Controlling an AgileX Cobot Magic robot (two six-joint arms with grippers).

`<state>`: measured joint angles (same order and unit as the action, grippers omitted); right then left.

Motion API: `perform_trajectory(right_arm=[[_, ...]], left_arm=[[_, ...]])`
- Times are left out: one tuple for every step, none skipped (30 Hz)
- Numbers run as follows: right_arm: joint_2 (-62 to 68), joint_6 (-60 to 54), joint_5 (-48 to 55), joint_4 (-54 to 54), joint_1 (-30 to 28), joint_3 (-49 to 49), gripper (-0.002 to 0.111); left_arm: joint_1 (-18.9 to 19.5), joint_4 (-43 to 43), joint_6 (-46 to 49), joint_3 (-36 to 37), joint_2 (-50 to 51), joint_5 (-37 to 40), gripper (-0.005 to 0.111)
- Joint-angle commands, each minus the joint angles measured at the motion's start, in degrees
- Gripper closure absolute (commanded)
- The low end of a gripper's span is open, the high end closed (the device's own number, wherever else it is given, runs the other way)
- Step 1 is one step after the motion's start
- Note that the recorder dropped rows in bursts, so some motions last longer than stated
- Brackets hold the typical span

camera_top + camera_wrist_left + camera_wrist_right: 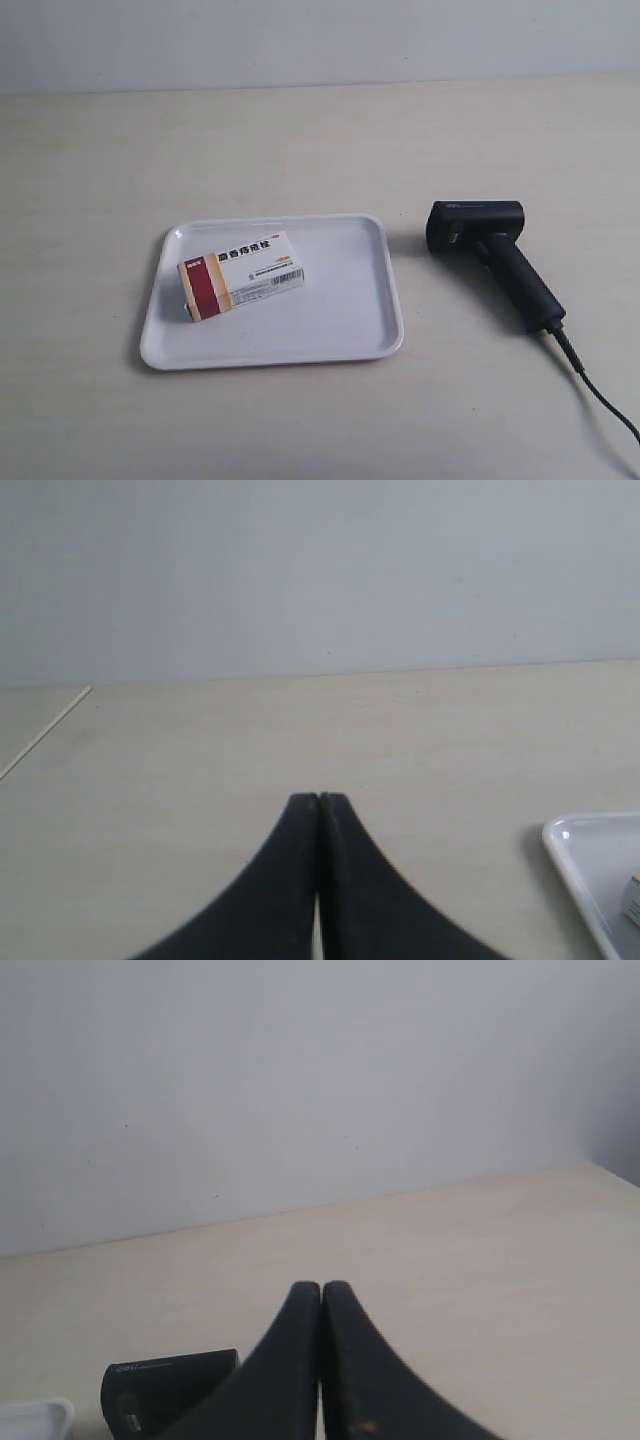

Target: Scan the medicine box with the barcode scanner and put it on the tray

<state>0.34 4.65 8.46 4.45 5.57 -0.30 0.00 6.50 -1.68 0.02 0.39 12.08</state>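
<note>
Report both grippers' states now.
Left gripper: closed, holding nothing.
Right gripper: closed, holding nothing.

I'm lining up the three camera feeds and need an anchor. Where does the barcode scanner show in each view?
Exterior view: the barcode scanner lies on the table right of the tray, its cable running to the lower right corner.
Left wrist view: not in it; only a tray corner shows beyond the shut left gripper.
Right wrist view: its boxy head sits beside the shut right gripper.
Shared landmark: the white tray, whose corner shows here too.
</note>
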Motion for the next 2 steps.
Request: perform_trajectory(right_arm=[[-0.3,-0.3,0.1,-0.4,-0.4,0.3,0.108],[-0.3,-0.3,0.1,-0.4,-0.4,0.3,0.108]], left_arm=[[0.1,-0.1,0.2,0.0,-0.4,-0.2,0.105],[0.1,-0.1,0.2,0.0,-0.4,-0.2,0.105]])
